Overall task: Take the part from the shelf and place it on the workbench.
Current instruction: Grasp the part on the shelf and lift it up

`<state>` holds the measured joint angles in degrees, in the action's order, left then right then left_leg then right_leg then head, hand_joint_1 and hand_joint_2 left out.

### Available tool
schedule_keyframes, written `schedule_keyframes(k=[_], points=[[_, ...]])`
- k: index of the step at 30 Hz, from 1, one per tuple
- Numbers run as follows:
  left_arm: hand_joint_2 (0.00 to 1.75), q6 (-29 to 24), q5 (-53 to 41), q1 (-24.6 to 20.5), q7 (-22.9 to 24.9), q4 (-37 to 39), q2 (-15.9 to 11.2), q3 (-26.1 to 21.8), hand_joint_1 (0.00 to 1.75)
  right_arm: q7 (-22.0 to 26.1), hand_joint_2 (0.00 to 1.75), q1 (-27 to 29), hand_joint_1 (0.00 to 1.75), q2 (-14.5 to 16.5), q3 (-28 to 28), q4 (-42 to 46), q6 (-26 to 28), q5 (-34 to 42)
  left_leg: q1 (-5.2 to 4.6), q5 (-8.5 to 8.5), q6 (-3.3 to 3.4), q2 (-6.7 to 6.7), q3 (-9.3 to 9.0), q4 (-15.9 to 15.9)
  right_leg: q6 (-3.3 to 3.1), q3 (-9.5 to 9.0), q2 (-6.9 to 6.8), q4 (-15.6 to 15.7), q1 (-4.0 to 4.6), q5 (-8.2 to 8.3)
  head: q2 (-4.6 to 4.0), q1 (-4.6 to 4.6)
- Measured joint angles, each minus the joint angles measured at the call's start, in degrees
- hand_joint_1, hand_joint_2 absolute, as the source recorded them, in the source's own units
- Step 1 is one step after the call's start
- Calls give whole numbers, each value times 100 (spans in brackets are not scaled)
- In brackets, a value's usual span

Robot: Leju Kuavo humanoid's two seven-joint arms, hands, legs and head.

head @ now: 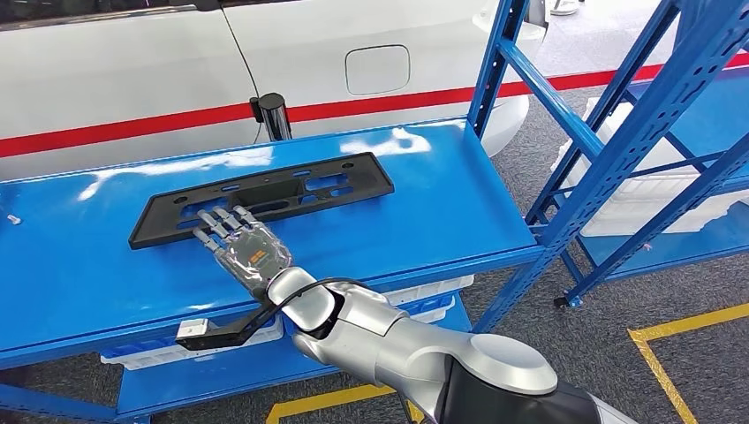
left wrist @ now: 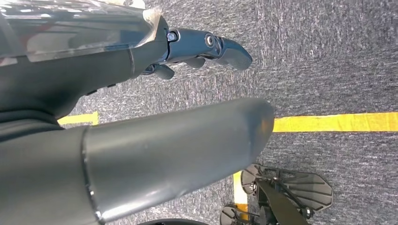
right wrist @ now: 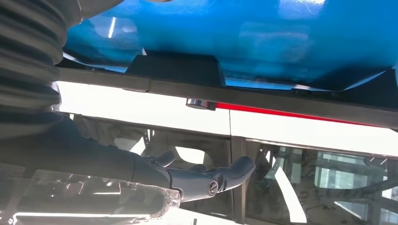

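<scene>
A: State the largest items first.

B: A white car body (head: 132, 79) with a red stripe stands beyond the right hand (head: 240, 247), cut off by the frame edge. Below it, the blue workbench top (head: 424, 212) spans most of the head view. A blue shelf frame (head: 618, 141) rises to the right of the hand, with white trays (head: 636, 208) on its lower level, partly hidden by the uprights.

A: Location of the part?

B: The black plastic panel (head: 265, 196) lies flat on the workbench top, just ahead of the right hand. The fingertips (head: 216, 218) overlap its near edge. Contact cannot be confirmed from the head view.

A: Hand condition?

B: Right hand: fingers extended and slightly apart, holding nothing. In the right wrist view the fingers (right wrist: 225, 174) stretch out with open space between them and the panel (right wrist: 281, 101). Left hand (left wrist: 206, 47): it hangs over grey carpet (left wrist: 328, 56) with a yellow floor line (left wrist: 333, 122); the fingers are extended, and nothing is in them.

A: Clearance?

B: Bare blue surface lies on either side of the hand and right of the panel. A dark cylinder (head: 275, 115) stands at the far edge, beyond the panel.
</scene>
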<state>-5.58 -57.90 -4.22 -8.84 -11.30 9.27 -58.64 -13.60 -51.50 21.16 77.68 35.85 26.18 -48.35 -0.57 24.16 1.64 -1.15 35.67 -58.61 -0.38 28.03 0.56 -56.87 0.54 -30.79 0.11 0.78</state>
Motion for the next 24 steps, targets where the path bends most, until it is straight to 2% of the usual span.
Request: schedule_keyframes(k=[24], points=[[0,-115,-28,0,-58,0,2,0,0,33,175,12,0,0,0,-1,23,15,0,0,0,0,0,0,0,1,0,0,0,0,0,1]])
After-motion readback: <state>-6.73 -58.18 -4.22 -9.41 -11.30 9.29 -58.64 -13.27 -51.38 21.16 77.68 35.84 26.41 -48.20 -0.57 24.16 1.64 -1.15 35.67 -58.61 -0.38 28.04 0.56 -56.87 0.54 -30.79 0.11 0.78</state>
